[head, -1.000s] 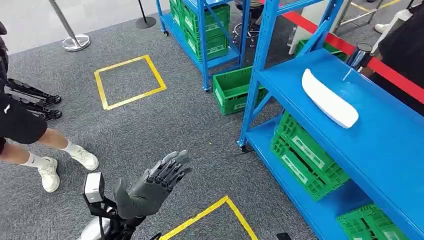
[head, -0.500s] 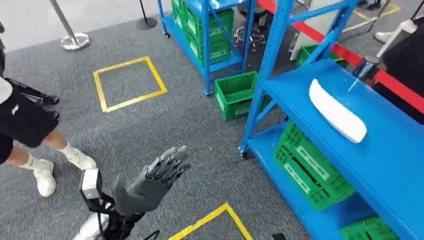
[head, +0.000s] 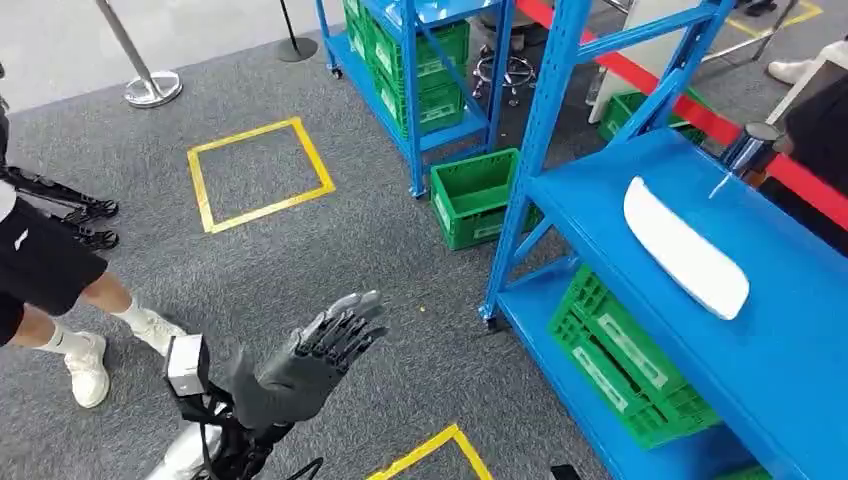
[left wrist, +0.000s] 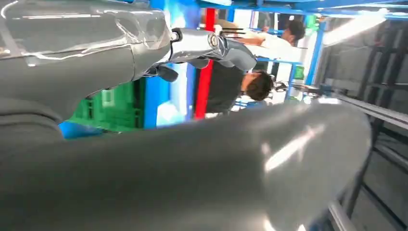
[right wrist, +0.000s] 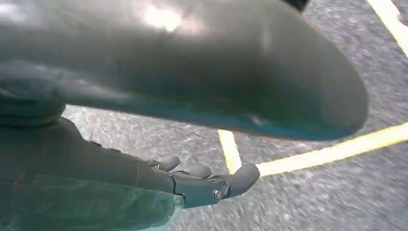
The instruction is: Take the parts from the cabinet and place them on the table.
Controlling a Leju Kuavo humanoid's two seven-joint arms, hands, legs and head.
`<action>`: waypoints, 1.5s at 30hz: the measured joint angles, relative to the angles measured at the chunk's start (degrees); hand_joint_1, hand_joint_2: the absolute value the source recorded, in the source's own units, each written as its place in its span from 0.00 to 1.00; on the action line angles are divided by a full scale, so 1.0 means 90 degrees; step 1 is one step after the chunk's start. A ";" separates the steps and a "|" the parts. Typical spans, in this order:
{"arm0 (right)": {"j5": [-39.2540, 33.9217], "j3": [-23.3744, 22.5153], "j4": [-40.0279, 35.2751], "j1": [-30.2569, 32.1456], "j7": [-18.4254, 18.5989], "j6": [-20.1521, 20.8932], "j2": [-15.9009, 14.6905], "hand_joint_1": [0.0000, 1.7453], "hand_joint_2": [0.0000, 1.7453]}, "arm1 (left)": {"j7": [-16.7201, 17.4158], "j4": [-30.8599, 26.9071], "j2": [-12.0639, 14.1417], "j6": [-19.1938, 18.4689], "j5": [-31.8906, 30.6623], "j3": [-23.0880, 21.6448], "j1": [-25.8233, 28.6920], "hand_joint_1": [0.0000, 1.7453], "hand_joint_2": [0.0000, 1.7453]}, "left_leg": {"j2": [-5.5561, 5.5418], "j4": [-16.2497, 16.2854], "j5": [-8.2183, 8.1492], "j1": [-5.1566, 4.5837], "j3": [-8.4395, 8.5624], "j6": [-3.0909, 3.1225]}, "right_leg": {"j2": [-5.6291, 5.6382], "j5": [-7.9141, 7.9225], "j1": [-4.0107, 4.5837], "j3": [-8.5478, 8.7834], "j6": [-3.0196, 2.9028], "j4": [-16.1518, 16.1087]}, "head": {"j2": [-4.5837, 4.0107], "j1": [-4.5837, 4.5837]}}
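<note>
A long white curved part (head: pixel 685 245) lies on the top board of the blue cabinet (head: pixel 800 340) at the right. My left hand (head: pixel 300 365) is raised over the grey carpet at the lower left, well apart from the cabinet, fingers spread and holding nothing. In the left wrist view its fingers (left wrist: pixel 211 45) point towards the blue frame. In the right wrist view my right hand (right wrist: pixel 144 178) hangs above the carpet and a yellow tape line (right wrist: pixel 332 151), fingers stretched out and empty.
Green crates (head: pixel 625 355) fill the cabinet's lower shelf and another crate (head: pixel 475 195) stands on the floor by its post. A second blue rack (head: pixel 410 60) stands behind. A person's legs (head: pixel 60 300) are at the left. Red barrier tape (head: pixel 690 105) runs behind the cabinet.
The camera has shifted, so the cabinet and the white part sit lower and further right in the picture. The person at the left has stayed in place. My left hand stays raised and empty.
</note>
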 joint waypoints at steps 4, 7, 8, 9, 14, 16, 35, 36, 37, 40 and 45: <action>0.0046 0.0017 0.0002 -0.0010 0.0041 0.0000 0.0000 0.00 0.00 | -0.0051 0.0000 0.0002 0.0024 -0.0017 0.0010 0.0027 0.00 0.00 | 0.0012 0.1167 -0.0718 0.0045 -0.1103 -0.0075 | 0.0028 -0.0260 0.0040 0.0283 -0.0010 0.0000 | 0.0000 0.0002; 0.0063 0.0056 0.0000 -0.0032 0.0070 0.0000 0.0002 0.00 0.00 | -0.0090 0.0000 0.0007 0.0041 -0.0066 0.0024 0.0035 0.00 0.00 | 0.0014 -0.0080 0.0127 0.0010 -0.0862 0.0064 | 0.0044 -0.0495 0.0057 0.0621 0.0009 -0.0014 | 0.0000 0.0002; 0.0063 0.0061 0.0000 -0.0031 0.0070 -0.0002 0.0005 0.00 0.00 | -0.0102 -0.0002 0.0012 0.0039 -0.0073 0.0027 0.0036 0.00 0.00 | 0.0032 -0.0600 0.0714 -0.0039 -0.0743 0.0151 | 0.0047 -0.0548 0.0053 0.0626 0.0033 -0.0030 | 0.0000 0.0005; 0.0063 0.0073 0.0000 -0.0059 0.0073 -0.0007 0.0015 0.00 0.00 | -0.0116 -0.0002 0.0022 0.0041 -0.0092 0.0031 0.0053 0.00 0.00 | -0.0027 -0.0763 0.1008 -0.0086 -0.0748 0.0192 | 0.0072 -0.0600 0.0104 0.0732 0.0074 0.0009 | 0.0000 0.0005; 0.0080 0.0107 -0.0022 -0.0090 0.0104 -0.0056 -0.0017 0.00 0.00 | -0.0151 -0.0070 0.0017 0.0061 -0.0202 0.0051 0.0112 0.00 0.00 | -0.0049 -0.0973 0.1001 -0.0068 -0.0500 0.0281 | 0.0062 -0.0792 0.0106 0.0750 0.0206 -0.0005 | 0.0000 0.0007; 0.0097 0.0114 -0.0022 -0.0128 0.0104 -0.0056 -0.0019 0.00 0.00 | -0.0158 -0.0080 0.0010 0.0078 -0.0219 0.0051 0.0112 0.00 0.00 | -0.0043 -0.1001 0.0949 -0.0071 -0.0427 0.0357 | 0.0056 -0.1101 0.0106 0.0273 0.0155 0.0832 | 0.0000 0.0010; -0.0005 0.0151 -0.0027 -0.0130 0.0104 -0.0066 -0.0061 0.00 0.00 | -0.0177 -0.0175 0.0027 0.0155 -0.0265 0.0114 0.0323 0.00 0.00 | 0.0018 0.1193 -0.0324 0.0075 -0.1136 -0.0091 | 0.0219 -0.0029 0.0027 0.0126 0.0064 -0.0076 | 0.0000 -0.0022; -0.0007 0.0151 -0.0027 -0.0131 0.0104 -0.0066 -0.0058 0.00 0.00 | -0.0177 -0.0175 0.0034 0.0155 -0.0265 0.0119 0.0323 0.00 0.00 | 0.0014 0.0750 -0.0021 0.0102 -0.0949 -0.0102 | 0.0284 -0.0031 0.0018 0.0142 0.0066 -0.0076 | 0.0000 -0.0022; -0.0015 0.0151 -0.0029 -0.0135 0.0104 -0.0066 -0.0054 0.00 0.00 | -0.0177 -0.0175 0.0034 0.0155 -0.0265 0.0121 0.0322 0.00 0.00 | -0.0013 0.0146 0.0300 0.0118 -0.0666 -0.0099 | 0.0356 -0.0044 0.0009 0.0163 0.0089 -0.0076 | 0.0000 -0.0022; -0.0053 0.0151 -0.0029 -0.0153 0.0087 -0.0066 -0.0036 0.00 0.00 | -0.0177 -0.0177 0.0036 0.0148 -0.0267 0.0121 0.0322 0.00 0.00 | -0.0386 -0.0881 0.0537 0.0137 -0.0166 -0.0044 | 0.0515 -0.0054 0.0040 0.0133 0.0165 -0.0066 | 0.0000 -0.0015; -0.0066 0.0151 -0.0029 -0.0144 0.0085 -0.0066 -0.0036 0.00 0.00 | -0.0175 -0.0180 0.0036 0.0143 -0.0272 0.0119 0.0325 0.00 0.00 | -0.0336 -0.0860 0.0526 0.0107 -0.0176 -0.0017 | 0.0555 -0.0044 0.0010 0.0108 0.0222 -0.0076 | 0.0000 -0.0019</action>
